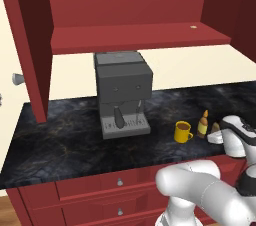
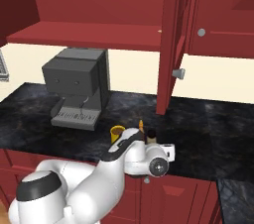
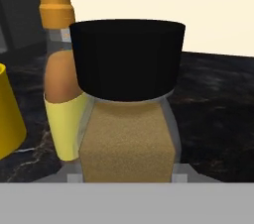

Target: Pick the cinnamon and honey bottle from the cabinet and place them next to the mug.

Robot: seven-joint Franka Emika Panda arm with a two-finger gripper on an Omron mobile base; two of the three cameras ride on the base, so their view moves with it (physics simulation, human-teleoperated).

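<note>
On the dark marbled counter (image 1: 70, 140), the robot's gripper (image 1: 216, 137) sits low with the cinnamon (image 3: 126, 104) between its partly closed jaws, the black-capped jar looming large in the hand view and apparently gripped at its lower body; whether the jar's base already rests on the stone cannot be told. The honey bottle (image 1: 202, 124) already stands just right of the yellow mug (image 1: 183, 132), and the cinnamon comes in just beyond it, on the side away from the mug. The mug itself sits to the right of the grey coffee machine (image 1: 122, 92), while the red cabinet (image 1: 135, 37) above the machine shows a bare shelf, so both items appear to be out and the job looks close to done. The step in hand seems to be the release: it calls for the jar to be settled upright on the counter first, then the jaws parted evenly and the hand drawn straight back. Any sideways drift toward the mug risks nudging the slim honey bottle, which looks easy to topple.
</note>
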